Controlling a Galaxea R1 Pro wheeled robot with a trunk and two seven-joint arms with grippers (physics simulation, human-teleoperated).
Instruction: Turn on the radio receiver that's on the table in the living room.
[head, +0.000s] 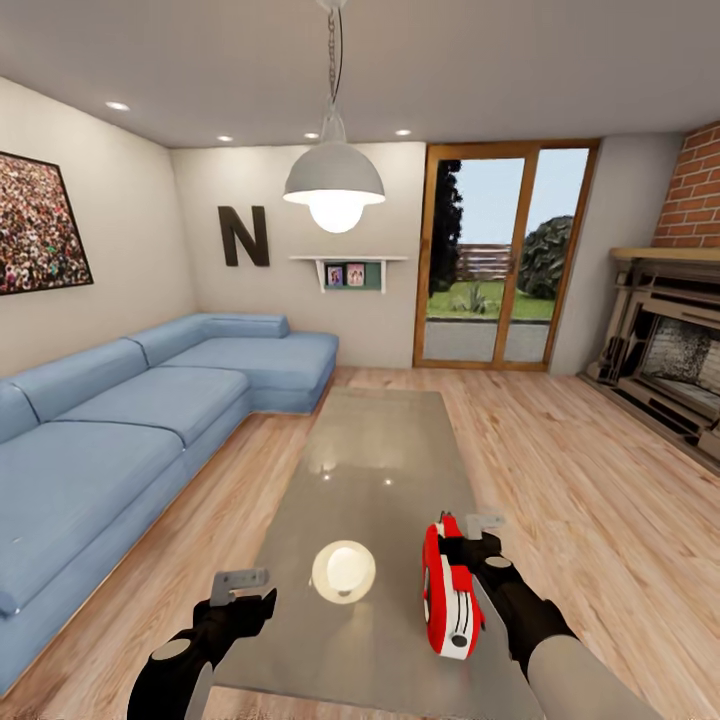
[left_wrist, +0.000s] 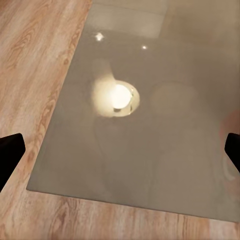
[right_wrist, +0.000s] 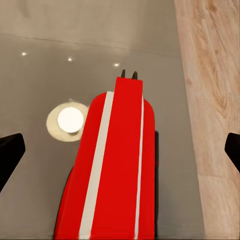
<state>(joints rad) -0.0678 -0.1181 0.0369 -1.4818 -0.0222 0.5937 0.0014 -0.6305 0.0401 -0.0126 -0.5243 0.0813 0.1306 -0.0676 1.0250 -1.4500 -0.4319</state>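
Radio receiver (head: 449, 588) is sitting nearest to me, standing on its edge on the near right part of the table (head: 370, 470), its round dial facing left and down toward me. My right gripper (head: 470, 545) is hovering right above it; in the head view I cannot tell whether the fingers are touching the red casing. From my right wrist view the radio receiver (right_wrist: 117, 165) is rising as a red slab with 2 white stripes between my 2 dark fingertips (right_wrist: 10, 155), which are showing at opposite edges of the picture — my jaws are standing wide apart, clamped on nothing.

My left gripper (head: 240, 592) is hanging over the near left corner of the table, well apart from the radio. In my left wrist view the 2 fingertips (left_wrist: 10, 152) are again sitting at the far edges, so those jaws are apart too, with only the glossy grey top (left_wrist: 150, 150) and the lamp's round reflection (left_wrist: 117, 97) beneath them.

Farther on, the table is stretching away along the wood floor (head: 560, 470). The blue corner sofa (head: 120, 420) is running along the left, the brick fireplace (head: 670, 340) is standing at the right, and the white pendant lamp (head: 334, 185) is hanging overhead. On the far wall a dark letter N (head: 244, 236) is showing beside a small shelf (head: 348, 270) — and glass doors (head: 505, 260) are looking onto a garden.
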